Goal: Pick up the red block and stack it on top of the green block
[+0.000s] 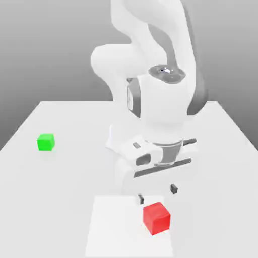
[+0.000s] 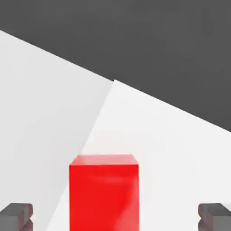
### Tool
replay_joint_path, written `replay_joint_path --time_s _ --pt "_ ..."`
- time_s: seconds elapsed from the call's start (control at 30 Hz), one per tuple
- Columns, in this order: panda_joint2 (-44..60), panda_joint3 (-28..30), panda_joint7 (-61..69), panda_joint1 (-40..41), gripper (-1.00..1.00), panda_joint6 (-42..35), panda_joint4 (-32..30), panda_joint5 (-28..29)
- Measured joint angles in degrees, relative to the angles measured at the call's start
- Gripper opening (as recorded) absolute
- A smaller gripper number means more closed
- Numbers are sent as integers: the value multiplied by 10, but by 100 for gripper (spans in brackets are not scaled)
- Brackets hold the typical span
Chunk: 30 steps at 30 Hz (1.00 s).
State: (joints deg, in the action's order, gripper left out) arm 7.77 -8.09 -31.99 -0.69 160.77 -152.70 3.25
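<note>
Claw spread wide above the red block, gripping nothing.

The claw hangs pointing down from the white arm, its two dark fingertips standing far apart and touching nothing. The red block sits just below and a little nearer than the claw, on a brighter white patch of the worktop at the near edge, slightly toward the exterior view's right. In the hand view the red block lies between the two fingertips, with bare space on both sides of it. The green block rests alone on the worktop well apart, toward the exterior view's left and farther back than the red block.
</note>
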Motion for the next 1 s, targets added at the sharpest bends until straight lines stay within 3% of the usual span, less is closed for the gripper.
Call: replay_joint_path --time_s 0.13,0.17,0.4,0.63,1.0 --pt "68 19 -21 -13 0 57 9 29" --pt "85 26 -26 -18 -100 70 11 37" --pt "88 27 -29 -18 -100 72 12 40" --pt "-18 -1 7 0 -100 -16 -5 -9" --pt "-115 147 -200 297 -100 -53 -71 88"
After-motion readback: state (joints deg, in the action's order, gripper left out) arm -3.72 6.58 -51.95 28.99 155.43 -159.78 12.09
